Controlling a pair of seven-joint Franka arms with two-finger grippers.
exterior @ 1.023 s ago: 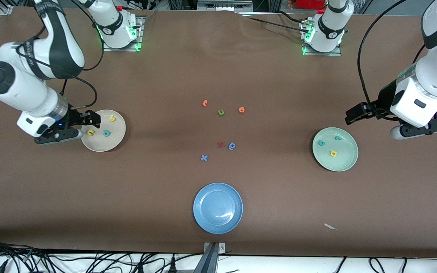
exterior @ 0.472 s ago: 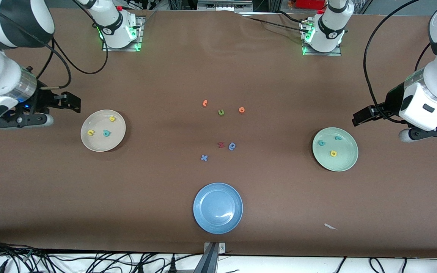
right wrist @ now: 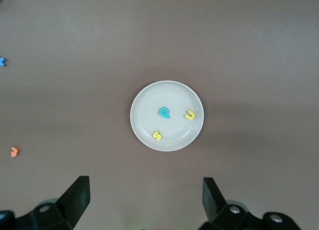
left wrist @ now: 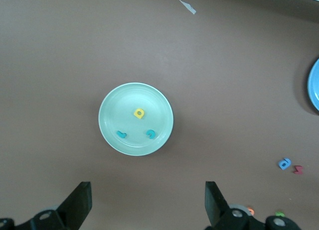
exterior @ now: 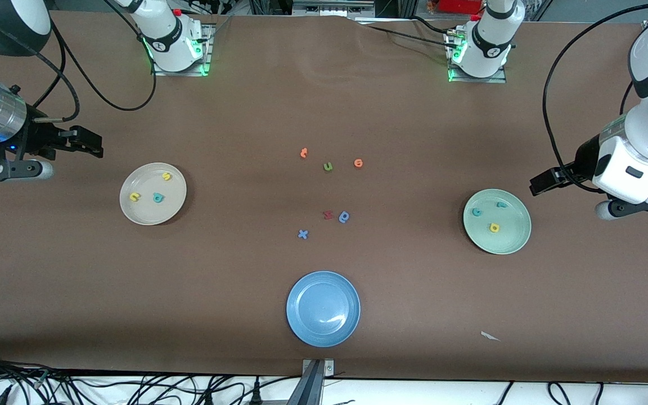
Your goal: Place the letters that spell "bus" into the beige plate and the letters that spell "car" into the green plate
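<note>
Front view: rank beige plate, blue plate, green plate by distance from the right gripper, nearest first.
From the right gripper, open over the table at the right arm's end:
1. beige plate, just beside it, holding three letters.
2. blue plate, mid-table, nearest the front camera.
3. green plate, at the left arm's end.

A brown table (exterior: 245, 112) under even light, black cables (exterior: 133, 388) along its near edge.

Front view high across the table, facing both bases; wrist views straight down from well above, sharing with it the green plate (left wrist: 135, 119) and beige plate (right wrist: 166, 115).
</note>
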